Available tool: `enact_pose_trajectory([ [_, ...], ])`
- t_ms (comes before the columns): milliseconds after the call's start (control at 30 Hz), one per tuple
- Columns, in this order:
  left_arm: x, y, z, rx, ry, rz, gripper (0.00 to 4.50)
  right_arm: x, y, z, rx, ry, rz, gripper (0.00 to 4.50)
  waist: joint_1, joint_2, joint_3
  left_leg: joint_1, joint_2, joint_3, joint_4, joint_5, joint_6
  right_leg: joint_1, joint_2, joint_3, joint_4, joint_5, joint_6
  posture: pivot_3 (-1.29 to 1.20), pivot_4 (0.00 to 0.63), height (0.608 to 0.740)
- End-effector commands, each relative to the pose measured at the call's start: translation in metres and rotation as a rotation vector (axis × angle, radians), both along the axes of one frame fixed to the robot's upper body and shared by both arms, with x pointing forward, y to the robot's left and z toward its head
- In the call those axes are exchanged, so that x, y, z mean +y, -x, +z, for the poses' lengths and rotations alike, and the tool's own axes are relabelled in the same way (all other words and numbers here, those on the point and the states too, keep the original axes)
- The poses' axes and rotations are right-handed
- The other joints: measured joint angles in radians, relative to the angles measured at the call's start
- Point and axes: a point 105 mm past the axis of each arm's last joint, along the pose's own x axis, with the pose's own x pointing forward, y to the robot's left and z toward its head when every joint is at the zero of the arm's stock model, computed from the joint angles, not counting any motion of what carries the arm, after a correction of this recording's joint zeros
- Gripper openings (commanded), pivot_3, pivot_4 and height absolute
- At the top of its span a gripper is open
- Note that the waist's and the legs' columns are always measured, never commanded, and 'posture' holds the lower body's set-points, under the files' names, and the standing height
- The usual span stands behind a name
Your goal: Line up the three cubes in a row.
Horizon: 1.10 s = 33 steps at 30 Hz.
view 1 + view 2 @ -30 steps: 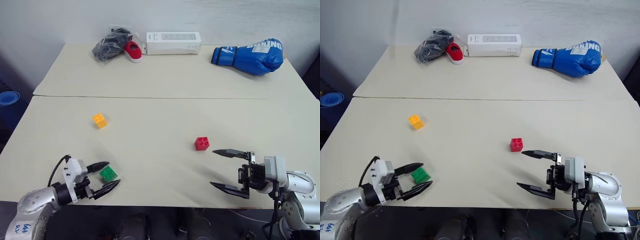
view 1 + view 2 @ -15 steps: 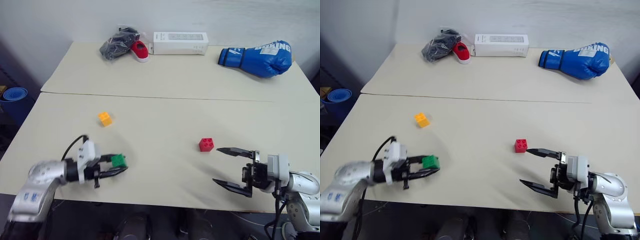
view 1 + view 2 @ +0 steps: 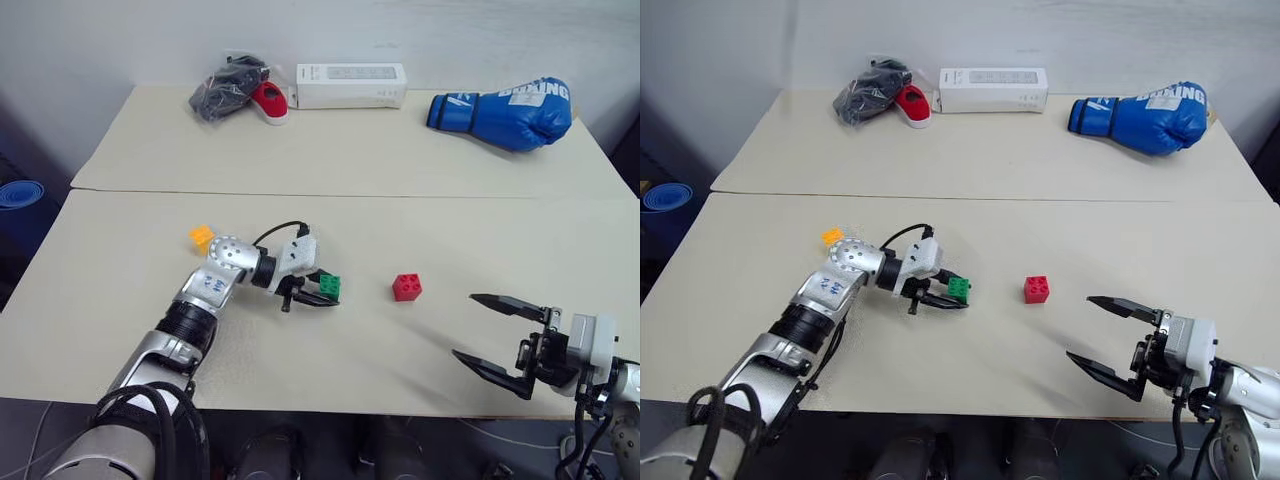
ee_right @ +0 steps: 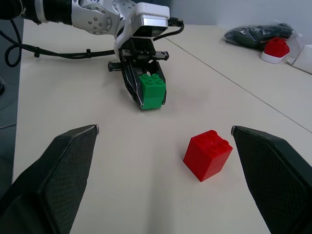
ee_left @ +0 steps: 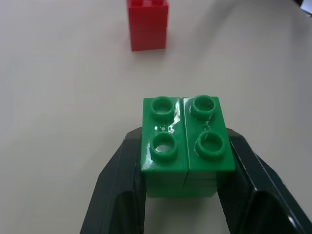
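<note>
On the near half of the bench [image 3: 560,250]: three cubes in a loose spread. Furthest left, one cube [image 3: 201,237]; right of it and nearer, another [image 3: 330,287] between the fingers of the left pincer [image 3: 322,290]; right again, well apart, the third [image 3: 407,287]. Nearer and right of that, the right pincer [image 3: 492,331]. Along the far edge, left to right: bag [image 3: 222,87], shoe [image 3: 268,100], box [image 3: 350,86], boxing glove [image 3: 505,105].

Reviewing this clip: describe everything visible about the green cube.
The green cube is a glossy plastic building block, seemingly two narrow bricks side by side, with four round studs on top. It sits upright, clamped between the left gripper's black fingers over the beige table, with the red cube a short way off toward the robot's right.
</note>
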Motion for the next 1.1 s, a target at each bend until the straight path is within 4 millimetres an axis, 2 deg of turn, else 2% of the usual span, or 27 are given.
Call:
enact_pose_trajectory([
  [33,-0.011,0.001,0.008,-0.017,0.051,-0.034,1.50,0.000,0.005,0.011,-0.058,-0.007,-0.026,4.50,0.000,0.000,0.000,-0.001,0.000,-0.001,0.000,0.000,0.000,0.000,0.000,0.001,-0.001,0.000,0.000,0.00,0.150,0.740],
  [167,-0.017,0.005,0.004,0.005,0.055,-0.066,1.50,0.001,0.007,0.011,-0.051,-0.010,-0.032,4.50,0.001,0.000,0.000,-0.002,0.000,-0.002,0.001,0.000,0.000,0.000,0.000,0.001,-0.001,0.000,0.000,0.00,0.150,0.740],
  [600,-0.022,-0.002,0.001,-0.006,0.025,-0.069,1.50,0.005,0.010,0.004,-0.023,-0.019,-0.046,4.50,0.002,0.000,0.000,-0.003,0.000,-0.004,0.006,-0.001,0.001,0.001,-0.001,-0.001,0.001,0.000,0.000,0.00,0.150,0.740],
  [667,-0.023,-0.003,0.003,-0.001,0.044,-0.058,2.22,0.005,0.010,0.003,-0.021,-0.021,-0.047,4.50,0.002,0.000,0.000,-0.003,0.000,-0.004,0.006,-0.001,0.001,0.001,-0.001,-0.001,0.001,0.000,0.000,0.00,0.150,0.740],
  [767,-0.021,-0.005,0.012,-0.050,0.084,-0.040,2.97,0.006,0.009,0.002,-0.018,-0.025,-0.047,4.50,0.001,0.000,0.000,-0.003,0.000,-0.004,0.006,-0.001,0.001,0.001,-0.001,-0.001,0.001,0.000,0.000,0.00,0.150,0.740],
  [833,-0.007,-0.004,0.018,-0.088,0.108,-0.036,3.57,0.008,0.008,0.001,-0.016,-0.030,-0.040,4.50,0.001,0.000,0.000,-0.003,0.000,-0.004,0.006,-0.001,0.001,0.001,-0.001,-0.001,0.001,0.000,0.000,0.00,0.150,0.740],
  [1000,0.029,0.010,0.027,-0.124,0.123,-0.041,3.57,0.008,0.006,0.000,-0.008,-0.029,-0.023,4.50,-0.006,0.000,0.000,-0.002,0.001,-0.004,0.006,-0.001,0.001,0.000,-0.009,-0.003,0.003,-0.001,-0.002,0.00,0.150,0.740],
  [1100,0.070,0.031,0.034,-0.140,0.130,0.019,3.57,0.009,0.003,-0.001,-0.007,-0.030,-0.005,4.50,-0.014,0.000,0.000,-0.003,0.000,-0.004,0.006,-0.001,0.000,0.001,-0.009,-0.003,0.003,-0.001,-0.002,0.00,0.150,0.740],
])
